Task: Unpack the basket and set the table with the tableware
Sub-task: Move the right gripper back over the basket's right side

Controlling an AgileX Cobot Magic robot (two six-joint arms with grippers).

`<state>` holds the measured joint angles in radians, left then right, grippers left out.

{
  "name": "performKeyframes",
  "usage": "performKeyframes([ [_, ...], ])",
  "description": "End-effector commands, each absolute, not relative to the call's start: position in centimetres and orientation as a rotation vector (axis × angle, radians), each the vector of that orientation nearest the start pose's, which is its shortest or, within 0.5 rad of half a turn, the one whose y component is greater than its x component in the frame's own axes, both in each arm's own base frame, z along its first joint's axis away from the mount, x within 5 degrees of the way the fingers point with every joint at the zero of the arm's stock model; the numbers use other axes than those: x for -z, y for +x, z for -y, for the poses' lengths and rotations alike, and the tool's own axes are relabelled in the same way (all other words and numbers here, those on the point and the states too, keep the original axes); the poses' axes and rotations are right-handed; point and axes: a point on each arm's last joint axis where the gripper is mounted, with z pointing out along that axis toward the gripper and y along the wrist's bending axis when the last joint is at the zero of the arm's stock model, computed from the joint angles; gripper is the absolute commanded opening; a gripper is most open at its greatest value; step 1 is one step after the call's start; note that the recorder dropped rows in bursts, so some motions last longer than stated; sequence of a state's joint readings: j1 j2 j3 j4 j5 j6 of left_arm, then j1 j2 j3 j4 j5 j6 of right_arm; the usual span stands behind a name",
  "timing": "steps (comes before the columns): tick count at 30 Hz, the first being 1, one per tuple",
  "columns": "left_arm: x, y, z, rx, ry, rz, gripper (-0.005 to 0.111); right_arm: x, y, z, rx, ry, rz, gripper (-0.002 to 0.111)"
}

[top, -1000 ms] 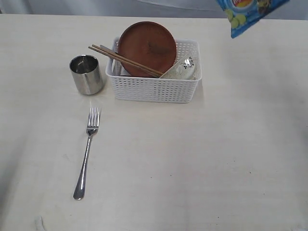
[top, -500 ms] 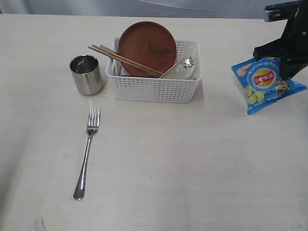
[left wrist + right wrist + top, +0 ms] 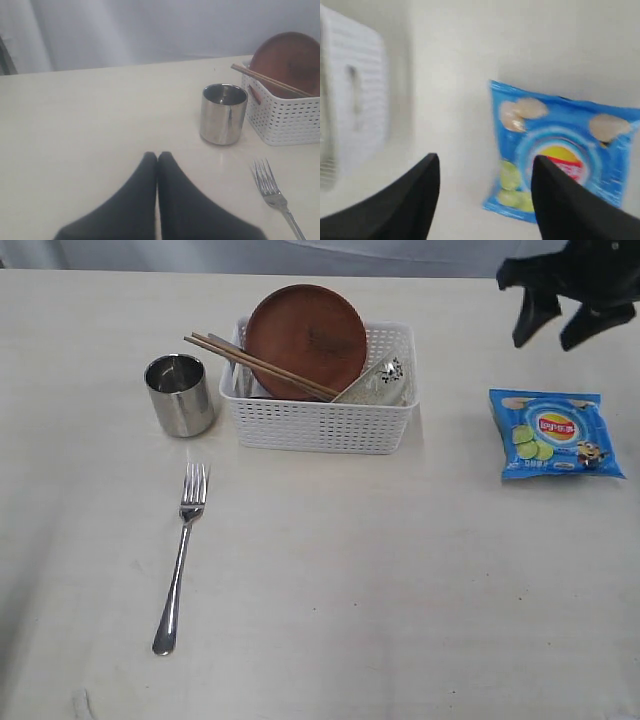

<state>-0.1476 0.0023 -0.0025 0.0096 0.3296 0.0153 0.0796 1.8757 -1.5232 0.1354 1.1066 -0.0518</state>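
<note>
The white basket (image 3: 318, 425) stands at the table's back middle. In it lean a reddish-brown plate (image 3: 305, 338), wooden chopsticks (image 3: 258, 365) and a white bowl (image 3: 378, 382). Left of the basket stands a steel cup (image 3: 179, 394), and a steel fork (image 3: 180, 555) lies in front of that cup. My right gripper (image 3: 562, 325) hovers open at the back right, above the blue chip bag (image 3: 555, 433), nothing between its fingers (image 3: 425, 172). My left gripper (image 3: 157, 156) is shut and empty, well above bare table (image 3: 90, 130), short of the cup (image 3: 223, 114).
The chip bag (image 3: 560, 155) lies flat on the table (image 3: 400, 590) right of the basket. In the right wrist view the basket's side (image 3: 350, 100) shows beside the bag.
The right gripper carried the chip bag down to the table on the right, opened and let it go. It has now risen toward the back, empty. The bag lies flat.
</note>
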Motion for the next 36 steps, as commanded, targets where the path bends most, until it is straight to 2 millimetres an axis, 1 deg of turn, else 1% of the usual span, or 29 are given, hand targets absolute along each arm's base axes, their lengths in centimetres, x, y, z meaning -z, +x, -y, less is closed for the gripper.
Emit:
performKeyframes([
  [1,-18.4,5.3,0.8,0.095,0.153,-1.799,0.0,-25.8,40.0,-6.3,-0.452,-0.087,-2.809,0.05],
  [5,-18.4,5.3,0.8,0.095,0.153,-1.799,0.0,-24.4,40.9,-9.4,-0.446,-0.186,-2.829,0.049],
  [6,-18.4,5.3,0.8,0.095,0.153,-1.799,0.0,-23.9,41.2,-10.5,-0.433,-0.226,-2.833,0.049],
  [7,-18.4,5.3,0.8,0.095,0.153,-1.799,0.0,-23.5,41.5,-11.1,-0.412,-0.248,-2.828,0.049],
  [9,-18.4,5.3,0.8,0.095,0.153,-1.799,0.0,-22.8,42.2,-12.3,-0.31,-0.238,-2.817,0.049],
  [10,-18.4,5.3,0.8,0.095,0.153,-1.799,0.0,-22.7,42.6,-12.6,-0.252,-0.24,-2.806,0.049],
  [11,-18.4,5.3,0.8,0.095,0.153,-1.799,0.0,-22.1,43.2,-13.3,-0.182,-0.232,-2.803,0.049],
  [12,-18.4,5.3,0.8,0.095,0.153,-1.799,0.0,-21.7,43.3,-13.8,-0.181,-0.243,-2.807,0.049],
  [13,-18.4,5.3,0.8,0.095,0.153,-1.799,0.0,-20.8,43.6,-14.3,-0.184,-0.256,-2.823,0.049],
  [16,-18.4,5.3,0.8,0.095,0.153,-1.799,0.0,-19.5,44.0,-14.7,-0.185,-0.26,-2.845,0.047],
  [18,-18.4,5.3,0.8,0.095,0.153,-1.799,0.0,-18.8,44.1,-14.8,-0.183,-0.253,-2.858,0.036],
  [19,-18.4,5.3,0.8,0.095,0.153,-1.799,0.0,-18.6,44.1,-14.8,-0.181,-0.261,-2.862,0.024],
  [20,-18.4,5.3,0.8,0.095,0.153,-1.799,0.0,-18.5,44.1,-14.8,-0.178,-0.276,-2.865,0.016],
  [22,-18.4,5.3,0.8,0.095,0.153,-1.799,0.0,-18.5,44.0,-14.9,-0.176,-0.284,-2.87,0.004],
  [23,-18.4,5.3,0.8,0.095,0.153,-1.799,0.0,-18.4,43.9,-14.9,-0.174,-0.286,-2.883,-0.001],
  [26,-18.4,5.3,0.8,0.095,0.153,-1.799,0.0,-18.3,43.4,-14.7,-0.144,-0.302,-2.936,-0.001],
  [28,-18.4,5.3,0.8,0.095,0.153,-1.799,0.0,-18.5,43.1,-14.2,-0.08,-0.331,-2.967,-0.001],
  [29,-18.4,5.3,0.8,0.095,0.153,-1.799,0.0,-18.5,42.8,-13.9,-0.027,-0.356,-2.999,-0.001],
  [31,-18.4,5.3,0.8,0.095,0.153,-1.799,0.0,-18.5,42.2,-13.6,0.005,-0.426,-3.054,-0.001],
  [32,-18.4,5.3,0.8,0.095,0.153,-1.799,0.0,-18.5,42.0,-13.6,0.011,-0.434,-3.073,-0.001],
  [34,-18.4,5.3,0.8,0.095,0.153,-1.799,0.0,-18.8,42.0,-13.5,0.009,-0.441,-3.066,-0.001],
  [36,-18.4,5.3,0.8,0.095,0.153,-1.799,0.0,-20.0,41.8,-13.5,0.002,-0.43,-3.042,-0.001],
])
